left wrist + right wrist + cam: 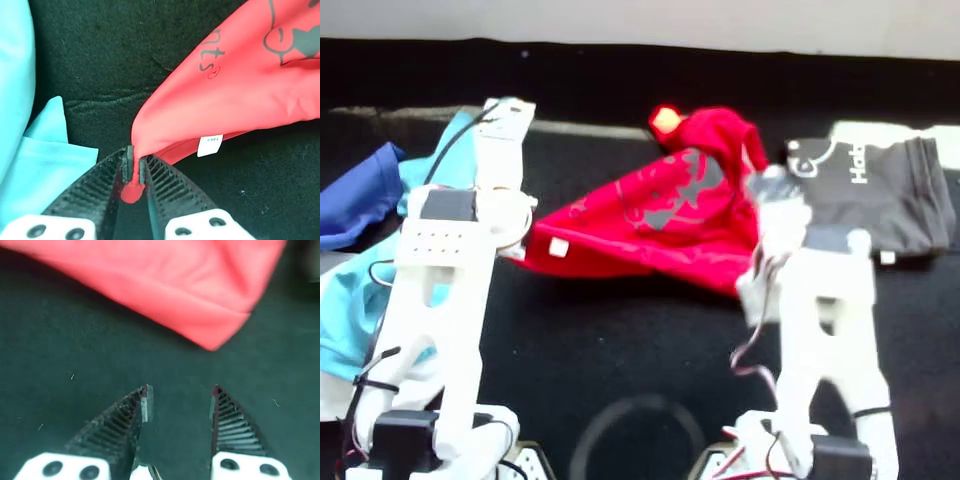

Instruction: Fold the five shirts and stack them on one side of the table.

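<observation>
In the high view, you are looking at a red shirt (660, 225) lying crumpled mid-table on black cloth (620, 340), its grey print too blurred to read. A dark shirt (880, 195) with white lettering is sitting near it, and a blue shirt (360, 190) and a turquoise shirt (345, 300) are heaping up opposite. In the left wrist view, your left gripper (135, 167) is pinching a corner of the smooth red fabric between ribbed black fingers, with a small white label (210, 145) hanging at the hem nearby. In the right wrist view, your right gripper (180, 402) is hovering partly open over the fuzzy cloth, apart from the shirt's folded edge.
</observation>
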Robot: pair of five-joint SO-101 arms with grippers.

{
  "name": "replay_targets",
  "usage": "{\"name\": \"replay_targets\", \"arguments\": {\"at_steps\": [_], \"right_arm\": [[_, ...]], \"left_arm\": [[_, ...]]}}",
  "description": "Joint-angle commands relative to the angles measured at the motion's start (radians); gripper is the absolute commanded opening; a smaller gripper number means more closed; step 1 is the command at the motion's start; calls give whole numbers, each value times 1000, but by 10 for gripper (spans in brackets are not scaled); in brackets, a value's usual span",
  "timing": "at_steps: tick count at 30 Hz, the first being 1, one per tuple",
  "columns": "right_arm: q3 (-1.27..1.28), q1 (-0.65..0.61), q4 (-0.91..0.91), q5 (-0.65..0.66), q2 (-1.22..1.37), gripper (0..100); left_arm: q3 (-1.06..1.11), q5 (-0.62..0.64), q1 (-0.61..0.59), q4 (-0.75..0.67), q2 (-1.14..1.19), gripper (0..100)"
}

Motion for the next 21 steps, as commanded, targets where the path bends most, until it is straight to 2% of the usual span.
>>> {"name": "replay_targets", "arguments": {"at_steps": [1,6,10,12,15,21], "right_arm": [[154,-25,-234,12,-24,183],[143,4,-390,17,136,183],[33,44,-418,14,248,180],[-35,74,-415,14,262,144],[-133,114,-418,14,262,5],[-263,199,-409,18,260,5]], "left_arm": [[-5,6,18,25,-8,9],[-16,6,18,75,-15,9],[-16,6,15,123,-15,9],[-12,6,16,144,-15,9],[-5,6,18,161,-8,9],[-5,-23,15,170,-5,9]]}}
